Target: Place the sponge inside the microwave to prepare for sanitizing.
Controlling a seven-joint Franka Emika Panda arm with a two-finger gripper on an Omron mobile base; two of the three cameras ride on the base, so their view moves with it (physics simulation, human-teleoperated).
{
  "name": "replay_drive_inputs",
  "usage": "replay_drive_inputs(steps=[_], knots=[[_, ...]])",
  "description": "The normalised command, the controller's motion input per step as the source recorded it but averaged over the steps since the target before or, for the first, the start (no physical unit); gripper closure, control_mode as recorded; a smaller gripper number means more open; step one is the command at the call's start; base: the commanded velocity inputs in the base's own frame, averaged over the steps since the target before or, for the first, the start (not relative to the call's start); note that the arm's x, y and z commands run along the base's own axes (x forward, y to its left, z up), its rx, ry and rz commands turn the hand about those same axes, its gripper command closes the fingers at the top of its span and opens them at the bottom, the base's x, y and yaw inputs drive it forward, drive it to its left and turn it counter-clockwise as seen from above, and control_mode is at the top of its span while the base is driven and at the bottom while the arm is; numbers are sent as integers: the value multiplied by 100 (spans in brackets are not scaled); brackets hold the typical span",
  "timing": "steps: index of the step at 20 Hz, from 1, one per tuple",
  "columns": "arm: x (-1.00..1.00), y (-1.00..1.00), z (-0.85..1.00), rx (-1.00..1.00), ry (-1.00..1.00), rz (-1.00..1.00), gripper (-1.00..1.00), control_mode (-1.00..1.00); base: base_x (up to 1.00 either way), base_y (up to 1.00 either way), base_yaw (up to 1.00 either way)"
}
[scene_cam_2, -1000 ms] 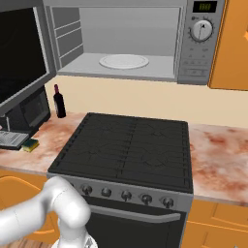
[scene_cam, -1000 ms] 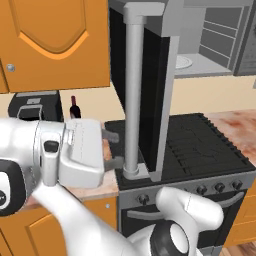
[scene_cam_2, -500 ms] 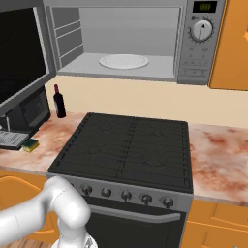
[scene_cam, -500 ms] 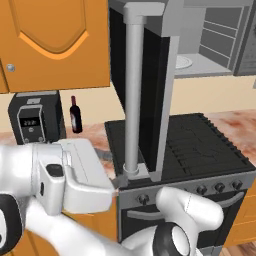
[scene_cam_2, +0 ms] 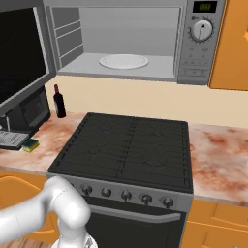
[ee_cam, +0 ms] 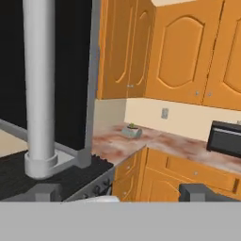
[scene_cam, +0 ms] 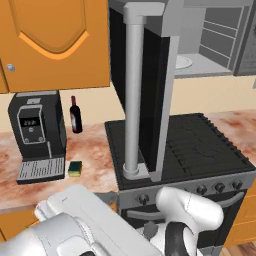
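Gripper [ee_cam: 121,193]: jaws wide apart, nothing between them; I see its two dark tips at the bottom of the hand view, low beside the stove's front corner, aimed past the door toward the far counter. Door [ee_cam: 56,70]: black glass, swung fully out, its grey bar handle [ee_cam: 39,84] just ahead of my hand and at the left of the hand view, most of the room open to its right. Sponge [scene_cam: 75,168]: yellow with a green top, flat on the marbled counter [scene_cam: 92,150], just beside the coffee machine's drip tray, left of the stove and well apart from my hand; from the right base view it sits at the counter's left edge [scene_cam_2: 30,145]. Microwave [scene_cam_2: 193,58]: above the stove, cavity open, white turntable [scene_cam_2: 124,61] bare. Step in hand, as I judge it: reach for the sponge. To do it well I would swing left clear of the handle, come down from above with the jaws across the sponge's short side, and keep off the coffee machine [scene_cam: 37,130] and the bottle [scene_cam: 75,115]. Writing: the microwave's display [scene_cam_2: 204,7] shows dim green digits, too small to read; the coffee machine's panel carries pale marks I cannot make out; the bottle has a light label, no legible text; no brand visible.
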Motion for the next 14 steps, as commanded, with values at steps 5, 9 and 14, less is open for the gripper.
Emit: replay_drive_inputs(steps=[5, 9, 14], knots=[[-70, -26, 6, 20, 7, 42, -100, -100, 0, 0, 0], [-20, -45, 13, 25, 20, 30, -100, -100, 0, 0, 0], [-19, -62, 18, 32, 27, 26, -100, -100, 0, 0, 0]])
